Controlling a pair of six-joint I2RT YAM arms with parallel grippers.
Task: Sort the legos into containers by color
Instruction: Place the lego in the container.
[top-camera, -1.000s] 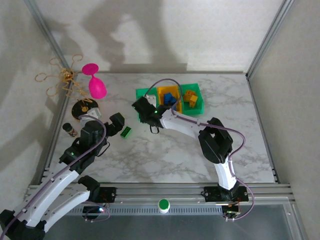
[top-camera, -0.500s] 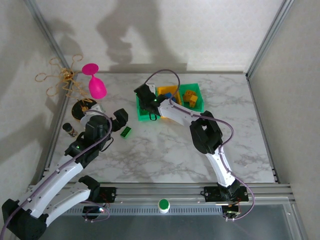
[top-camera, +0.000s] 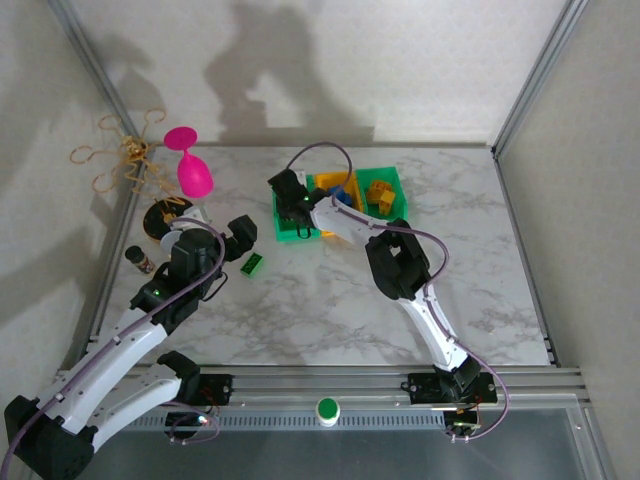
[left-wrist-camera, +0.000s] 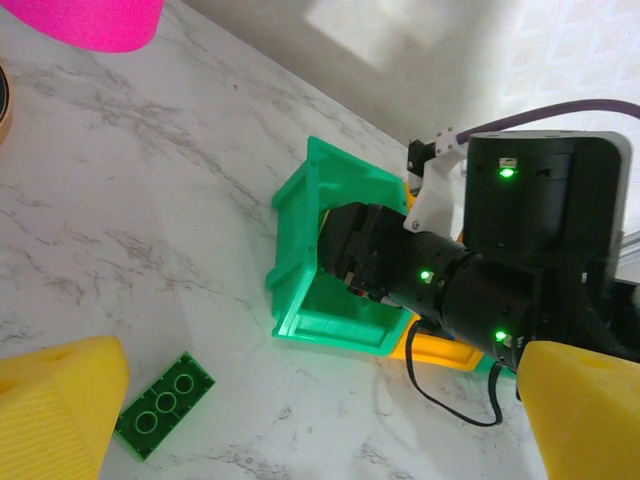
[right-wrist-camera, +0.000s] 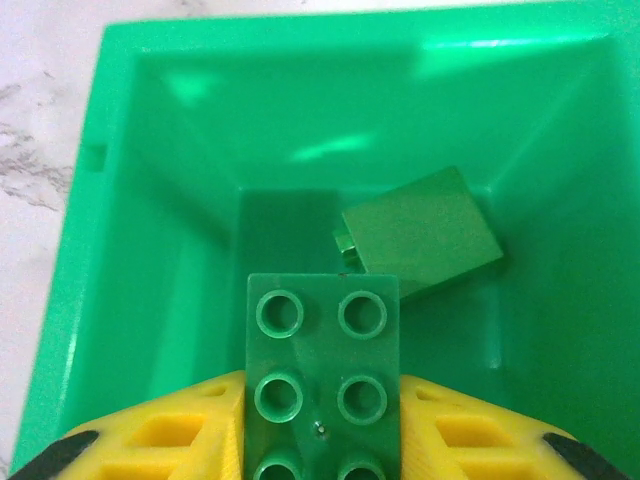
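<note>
Grey-veined white table, green bin, green brick, yellow right pincer

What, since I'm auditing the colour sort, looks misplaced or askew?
Orange bricks sit in the right green bin, a colour mismatch. In the left green bin, a tilted green brick lies askew on the floor. A loose green brick lies on the table, outside any bin.

green brick over green bin, studs up
</note>
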